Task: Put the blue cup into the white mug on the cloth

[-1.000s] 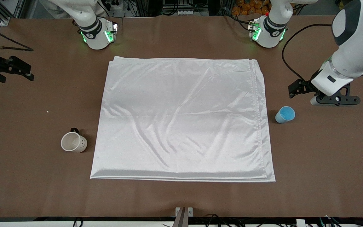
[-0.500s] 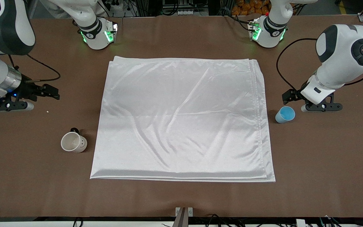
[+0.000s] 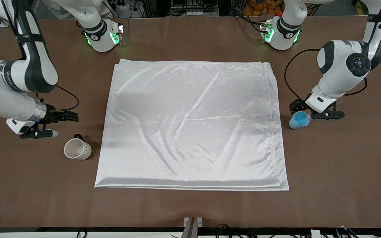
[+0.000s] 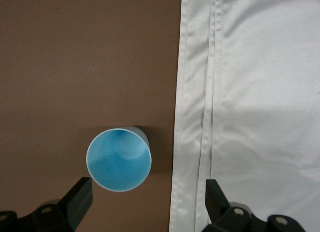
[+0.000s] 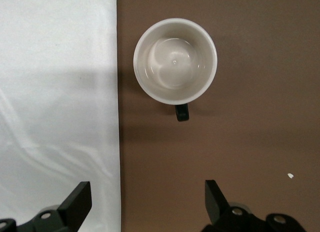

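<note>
On bare table (image 3: 190, 208), beside cloth (image 3: 190, 125) at left arm's end, blue cup (image 3: 299, 120) is stood upright, mouth up. Left gripper (image 4: 147, 199) is held above it, fingers apart. At right arm's end, white mug (image 3: 77, 149) is stood upright, handle turned away from front camera. Right gripper (image 5: 147, 199) is held spread above table near mug.

The right gripper (image 3: 46, 124) was brought in from the right arm's end of the table and carried toward the white mug (image 3: 77, 149), with its fingers spread wide. The left gripper (image 3: 313, 110) was moved in over the table beside the blue cup (image 3: 299, 120), close by the cloth (image 3: 190, 122) edge, its fingers likewise held apart.
</note>
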{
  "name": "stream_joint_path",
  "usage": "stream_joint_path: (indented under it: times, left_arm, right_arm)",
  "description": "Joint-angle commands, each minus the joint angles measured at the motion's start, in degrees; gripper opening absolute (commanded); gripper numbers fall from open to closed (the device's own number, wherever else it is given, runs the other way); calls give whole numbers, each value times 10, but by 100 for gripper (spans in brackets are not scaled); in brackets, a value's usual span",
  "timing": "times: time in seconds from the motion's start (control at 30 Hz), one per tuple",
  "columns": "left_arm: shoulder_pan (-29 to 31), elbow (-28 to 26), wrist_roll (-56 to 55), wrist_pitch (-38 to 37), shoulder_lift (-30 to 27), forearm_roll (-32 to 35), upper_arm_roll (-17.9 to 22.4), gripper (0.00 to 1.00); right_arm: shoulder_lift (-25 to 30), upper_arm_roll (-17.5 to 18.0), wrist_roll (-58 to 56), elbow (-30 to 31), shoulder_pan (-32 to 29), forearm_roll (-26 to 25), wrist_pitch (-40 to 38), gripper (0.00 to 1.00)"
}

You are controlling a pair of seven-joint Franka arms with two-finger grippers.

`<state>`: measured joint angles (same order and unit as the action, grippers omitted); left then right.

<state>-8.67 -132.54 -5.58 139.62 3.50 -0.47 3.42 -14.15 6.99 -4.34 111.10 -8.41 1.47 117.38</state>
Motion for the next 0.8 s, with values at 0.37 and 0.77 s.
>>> stream_joint_path:
  times: [0.37,0.77]
  left_arm:
    - [1,0,-11,95,94,9,-1,100]
    - [1,-23,-30,133,116,9,-1,100]
  right_arm:
    - [-51,2,-4,36,-4,-5,121,100]
    - [-92,1,-11,36,-8,-7,181,100]
